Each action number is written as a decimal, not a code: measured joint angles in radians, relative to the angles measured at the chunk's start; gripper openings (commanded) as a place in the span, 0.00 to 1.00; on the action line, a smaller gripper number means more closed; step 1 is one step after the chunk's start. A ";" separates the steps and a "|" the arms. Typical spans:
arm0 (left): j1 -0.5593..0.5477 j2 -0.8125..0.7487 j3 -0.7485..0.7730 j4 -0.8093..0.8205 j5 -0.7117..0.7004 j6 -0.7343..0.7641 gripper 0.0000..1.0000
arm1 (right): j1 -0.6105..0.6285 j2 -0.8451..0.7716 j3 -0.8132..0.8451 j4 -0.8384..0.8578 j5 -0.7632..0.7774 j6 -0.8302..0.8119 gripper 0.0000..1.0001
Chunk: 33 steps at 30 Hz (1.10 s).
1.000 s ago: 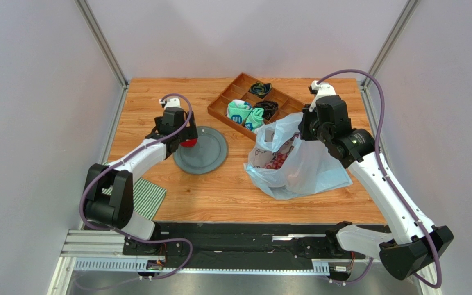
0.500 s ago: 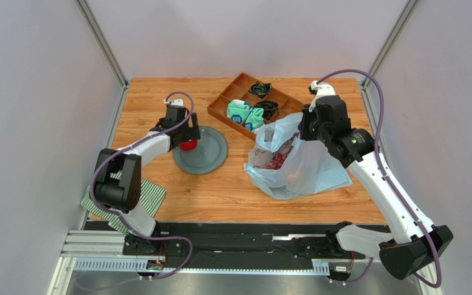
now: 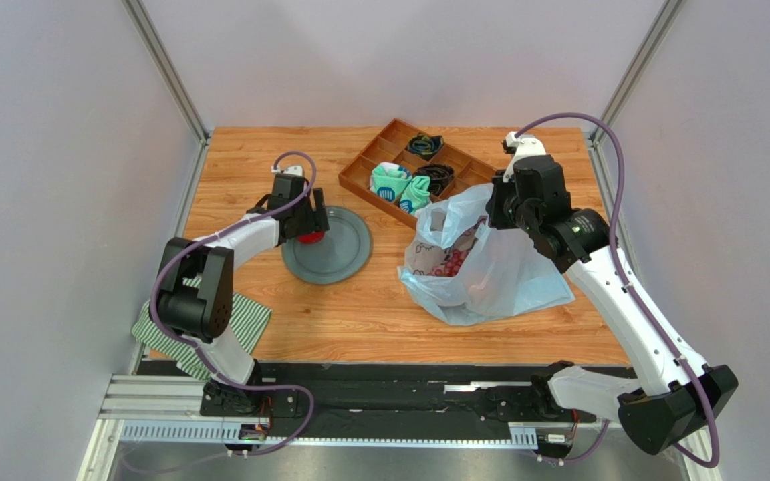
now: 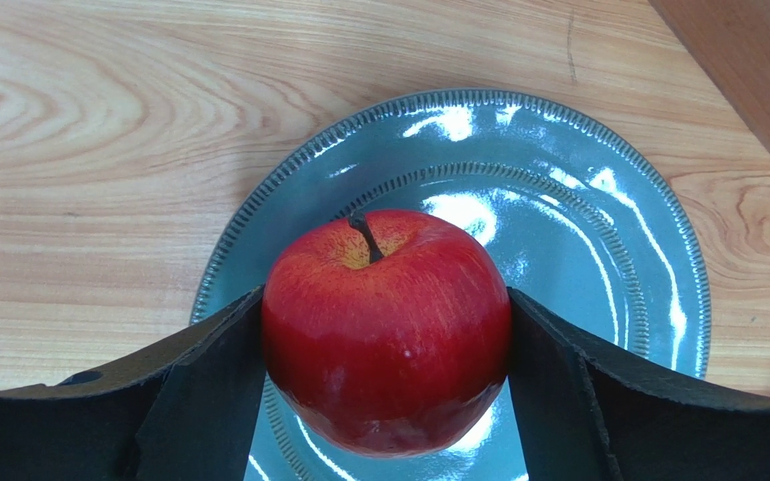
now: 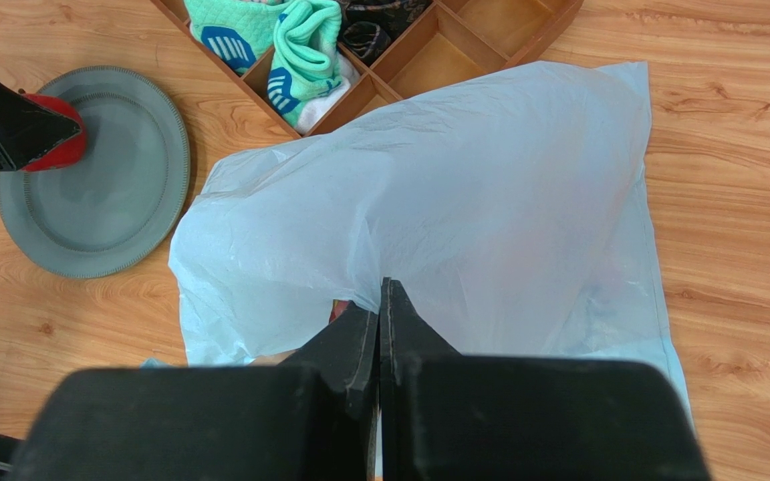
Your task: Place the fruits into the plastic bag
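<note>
A red apple (image 4: 387, 329) rests on the round grey plate (image 4: 600, 251). My left gripper (image 4: 387, 346) is shut on the apple, its fingers pressed against both sides; in the top view it sits at the plate's left edge (image 3: 306, 232). The light-blue plastic bag (image 3: 489, 266) lies right of the plate, its mouth facing left. My right gripper (image 5: 379, 301) is shut on the bag's upper film and holds it lifted; it shows in the top view (image 3: 504, 205). Red and dark things show through the bag's mouth (image 3: 449, 263). Other fruits are hidden.
A wooden compartment tray (image 3: 374, 160) with teal cloth and dark items stands behind the plate and bag. A green-striped cloth (image 3: 243, 321) lies at the near left. The plate also shows in the right wrist view (image 5: 108, 200).
My left gripper has shifted slightly right over the plate's left edge with the apple between its fingers. The right arm and the bag have not moved.
</note>
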 measured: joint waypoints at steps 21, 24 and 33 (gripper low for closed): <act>-0.063 -0.157 -0.107 0.169 0.225 0.022 0.46 | 0.000 0.000 0.000 0.000 0.000 0.000 0.00; -0.126 -0.190 -0.111 0.237 0.288 0.033 0.45 | 0.000 0.003 0.000 0.000 0.000 0.000 0.00; -0.353 -0.182 -0.118 0.407 0.491 0.061 0.45 | 0.000 0.013 0.000 0.000 -0.001 0.000 0.00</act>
